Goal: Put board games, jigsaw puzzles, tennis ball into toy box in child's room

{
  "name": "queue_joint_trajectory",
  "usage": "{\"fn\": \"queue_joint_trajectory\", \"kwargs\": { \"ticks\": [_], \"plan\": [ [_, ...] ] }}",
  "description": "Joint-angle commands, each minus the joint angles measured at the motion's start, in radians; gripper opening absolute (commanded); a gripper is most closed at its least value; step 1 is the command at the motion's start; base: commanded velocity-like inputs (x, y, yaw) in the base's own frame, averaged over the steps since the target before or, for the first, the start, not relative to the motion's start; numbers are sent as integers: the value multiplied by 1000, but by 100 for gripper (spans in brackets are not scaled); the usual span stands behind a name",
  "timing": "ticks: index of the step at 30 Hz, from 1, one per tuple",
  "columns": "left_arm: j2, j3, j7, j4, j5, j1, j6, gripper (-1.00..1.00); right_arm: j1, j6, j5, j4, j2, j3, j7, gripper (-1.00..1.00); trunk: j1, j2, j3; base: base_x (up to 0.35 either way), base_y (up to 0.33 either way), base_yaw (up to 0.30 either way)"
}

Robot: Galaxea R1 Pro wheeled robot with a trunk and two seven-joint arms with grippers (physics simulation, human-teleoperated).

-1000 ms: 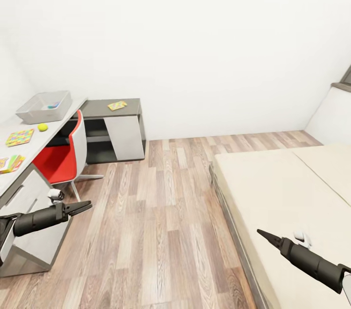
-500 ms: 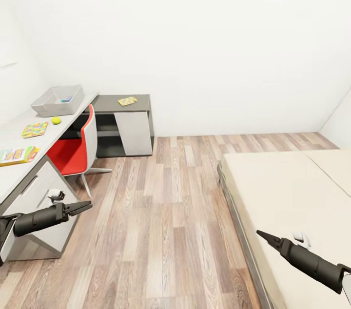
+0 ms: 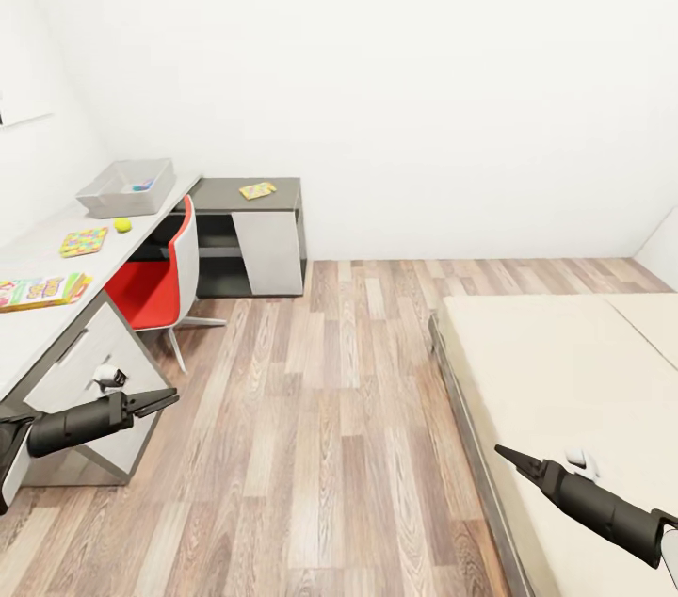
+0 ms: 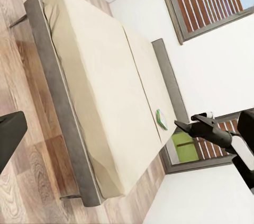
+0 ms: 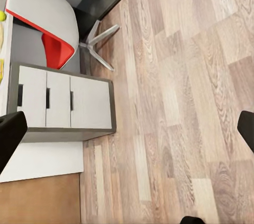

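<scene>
At 10 o'clock we see the toy box (image 3: 127, 187) on the bench (image 3: 38, 249), with tennis ball (image 3: 122, 224), a puzzle (image 3: 83, 242) and a board game (image 3: 42, 290) nearby. Second puzzle (image 3: 257, 190) on lower section. Left gripper (image 3: 155, 403) wide open, right gripper (image 3: 513, 459) also wide open, both empty.

The table (image 3: 38, 244) runs ahead and left of the left gripper (image 3: 160, 402). On it, going away from that gripper, lie a board game (image 3: 40, 290), a jigsaw puzzle (image 3: 83, 242), the tennis ball (image 3: 122, 224) and the toy box (image 3: 127, 187). A second puzzle (image 3: 257, 190) lies on the side section. The bed (image 3: 565, 371) lies under the right gripper (image 3: 513, 458).
</scene>
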Motion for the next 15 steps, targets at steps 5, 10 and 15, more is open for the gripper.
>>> {"fn": "queue_joint_trajectory", "kwargs": {
  "ticks": [5,10,15],
  "plan": [
    [-1,0,-4,0,-1,-1,11,100,-1,3,2,0,0,-1,4,100,1,-2,-1,0,-33,118],
    [-2,0,-4,0,-1,-1,11,100,-1,2,2,0,0,-1,4,100,1,-2,0,0,-75,230],
    [-2,0,-4,0,-1,-1,11,100,-1,2,2,0,0,-1,4,100,1,-2,2,0,-45,229]
  ]
}}
